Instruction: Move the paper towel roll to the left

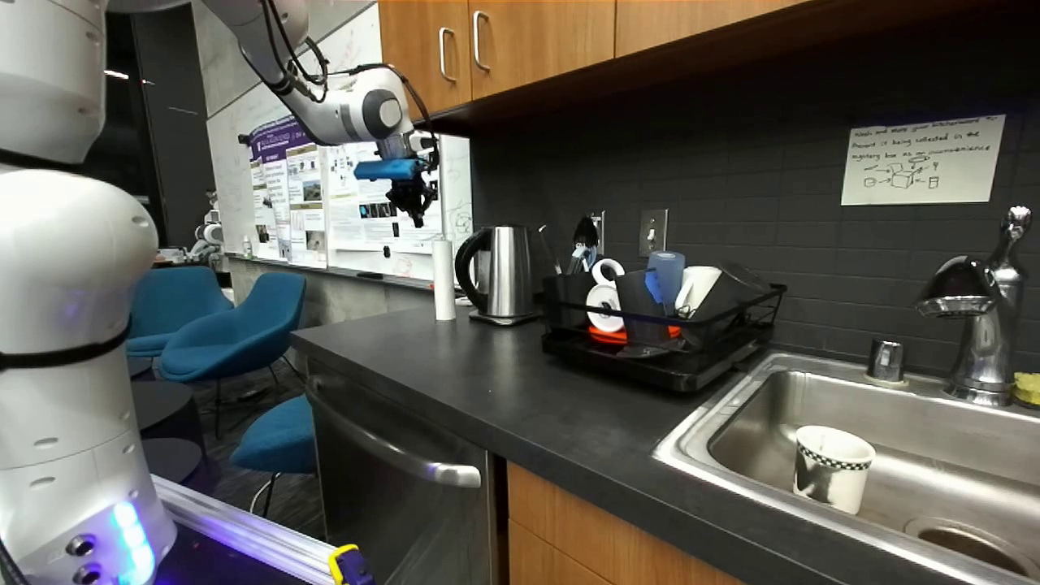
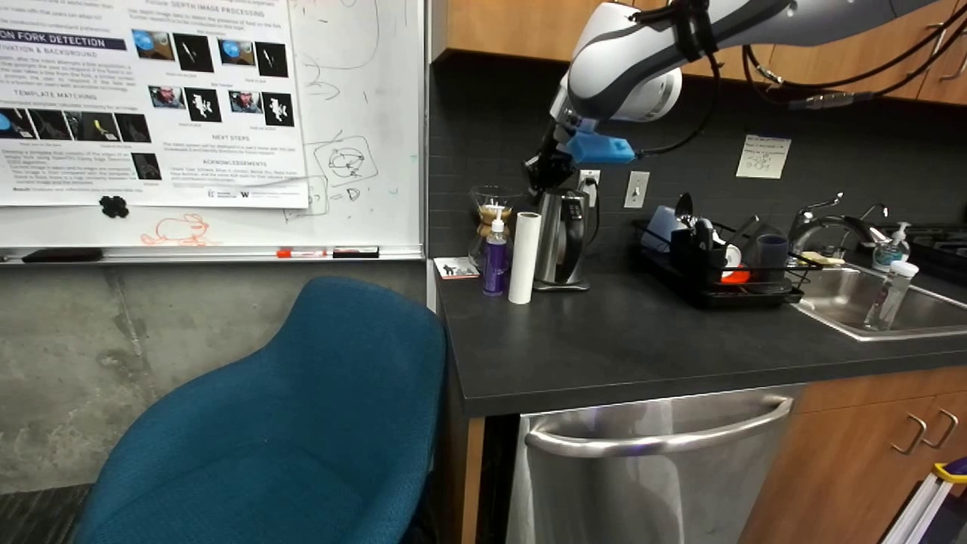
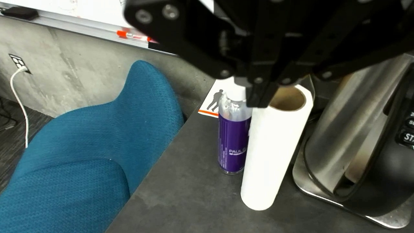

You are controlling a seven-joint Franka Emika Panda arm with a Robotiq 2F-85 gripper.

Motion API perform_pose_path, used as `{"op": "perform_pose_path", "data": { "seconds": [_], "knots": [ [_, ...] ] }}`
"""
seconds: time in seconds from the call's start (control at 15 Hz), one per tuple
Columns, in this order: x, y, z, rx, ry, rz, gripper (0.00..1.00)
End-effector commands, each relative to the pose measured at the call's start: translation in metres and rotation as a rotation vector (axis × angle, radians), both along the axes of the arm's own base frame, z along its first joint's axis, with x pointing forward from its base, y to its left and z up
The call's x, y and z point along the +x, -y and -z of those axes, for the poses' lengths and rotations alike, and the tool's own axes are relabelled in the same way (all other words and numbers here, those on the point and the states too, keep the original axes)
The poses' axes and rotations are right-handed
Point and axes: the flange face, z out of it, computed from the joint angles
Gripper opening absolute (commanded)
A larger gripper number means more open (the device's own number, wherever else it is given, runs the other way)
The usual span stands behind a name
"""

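Note:
The paper towel roll, a slim white cylinder, stands upright on the dark counter in both exterior views [image 1: 444, 280] [image 2: 524, 257] and in the wrist view [image 3: 273, 155], where its brown hollow core shows. My gripper [image 3: 258, 103] has its two black fingertips together, with nothing visible between them. In the wrist view the tips overlap the left part of the roll's top rim. In both exterior views the gripper [image 1: 418, 219] [image 2: 535, 190] is higher than the roll's top, with a small gap between. I cannot tell the exact distance in depth.
A steel kettle [image 2: 560, 242] stands close to the roll's right in the wrist view. A purple-labelled bottle [image 3: 234, 142] stands close to its left, with a white card [image 3: 212, 102] behind. The counter's edge and a blue chair [image 3: 97, 136] lie left. A dish rack [image 1: 658, 325] stands farther along.

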Motion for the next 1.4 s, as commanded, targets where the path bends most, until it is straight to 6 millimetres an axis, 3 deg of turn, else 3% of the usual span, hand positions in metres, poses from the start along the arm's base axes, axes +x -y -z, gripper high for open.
{"op": "perform_pose_path", "data": {
  "seconds": [0.0,1.33],
  "knots": [
    [0.012,-0.003,0.001,-0.011,0.025,0.015,0.00],
    [0.044,0.008,0.024,-0.148,0.024,0.018,0.00]
  ]
}}
